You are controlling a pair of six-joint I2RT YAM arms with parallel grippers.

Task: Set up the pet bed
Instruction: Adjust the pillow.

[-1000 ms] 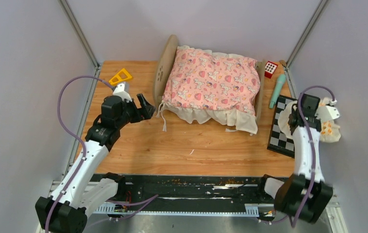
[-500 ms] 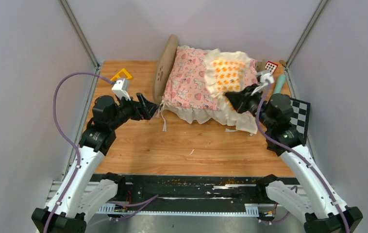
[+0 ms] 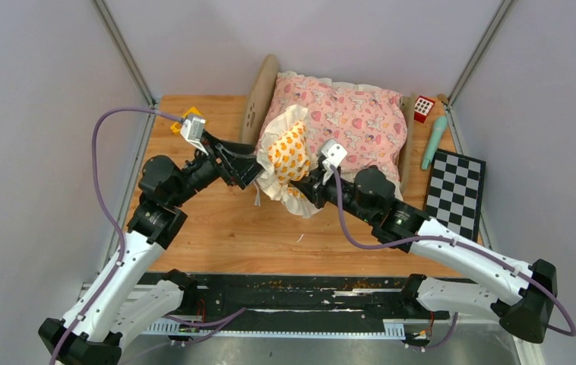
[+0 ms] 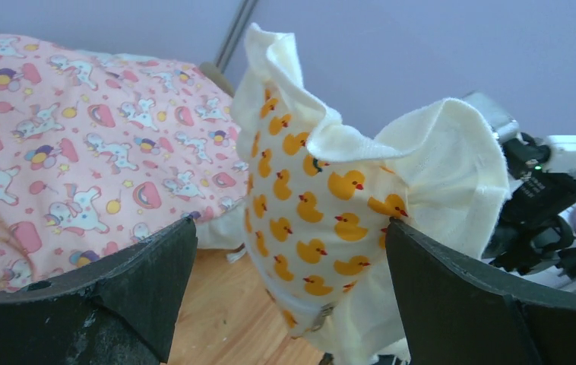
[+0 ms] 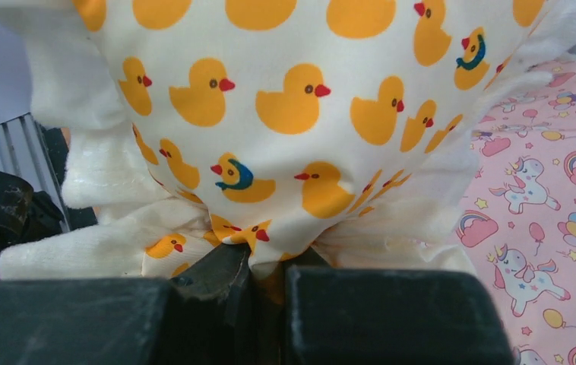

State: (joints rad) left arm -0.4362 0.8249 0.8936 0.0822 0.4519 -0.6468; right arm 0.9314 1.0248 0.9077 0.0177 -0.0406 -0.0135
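Observation:
The pet bed (image 3: pixel 346 125) stands at the back of the table, its pink unicorn quilt (image 4: pixel 80 152) spread over it and its rounded headboard (image 3: pixel 258 95) at the left end. My right gripper (image 3: pixel 305 181) is shut on the lower edge of the small duck-print frilled pillow (image 3: pixel 286 152) and holds it upright in front of the headboard end. It fills the right wrist view (image 5: pixel 285 99). My left gripper (image 3: pixel 248 169) is open, its fingers (image 4: pixel 148 281) spread either side of the pillow (image 4: pixel 323 205) without touching it.
A yellow triangle block (image 3: pixel 182 120) lies at the back left. A red block (image 3: pixel 423 108), a teal handle (image 3: pixel 434 141) and a checkered board (image 3: pixel 456 194) lie to the right of the bed. The table's wooden top (image 3: pixel 270 236) shows in front.
My right gripper carried the pillow from the bed's right end leftward and up to the headboard end. My left gripper moved forward and right up to the pillow.

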